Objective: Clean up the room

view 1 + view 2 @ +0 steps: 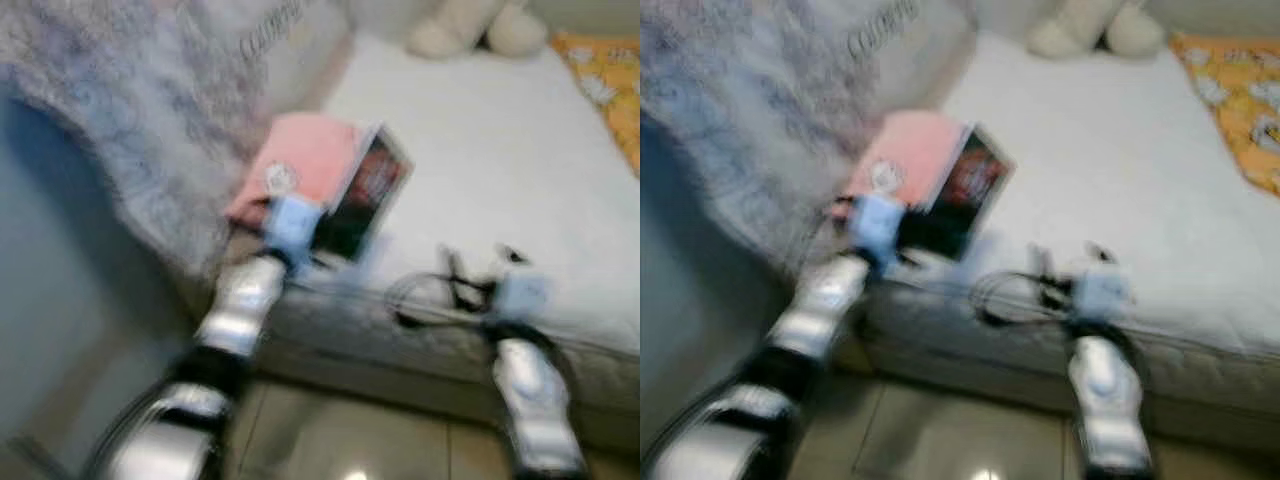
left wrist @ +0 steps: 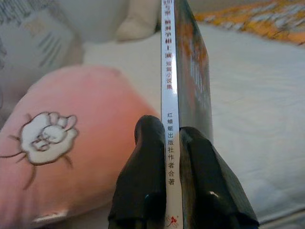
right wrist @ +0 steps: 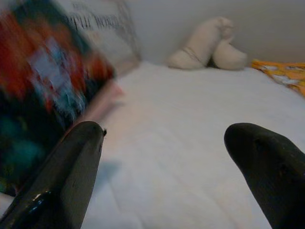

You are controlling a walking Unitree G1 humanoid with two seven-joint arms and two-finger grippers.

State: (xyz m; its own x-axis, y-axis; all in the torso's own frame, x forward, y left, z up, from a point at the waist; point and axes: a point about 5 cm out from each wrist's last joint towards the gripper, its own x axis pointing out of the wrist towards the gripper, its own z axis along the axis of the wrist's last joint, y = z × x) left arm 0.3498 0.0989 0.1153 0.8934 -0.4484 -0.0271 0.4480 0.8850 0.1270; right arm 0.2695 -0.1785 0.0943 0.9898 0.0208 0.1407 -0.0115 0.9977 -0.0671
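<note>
Lifting book (image 2: 183,81) off bed (image 1: 500,150), spine pinched in left gripper (image 2: 172,138), held upright beside pink pillow (image 2: 81,143). Right gripper (image 3: 164,143) spread wide, empty, over mattress. Next, judged: carrying clear, then setting book in its proper place.

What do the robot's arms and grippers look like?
Both arms are shiny silver with black bands. The left gripper and the right gripper each have two long, rounded, glossy black fingers, set on a pale blue block at the wrist, with black cables near the right one.
</note>
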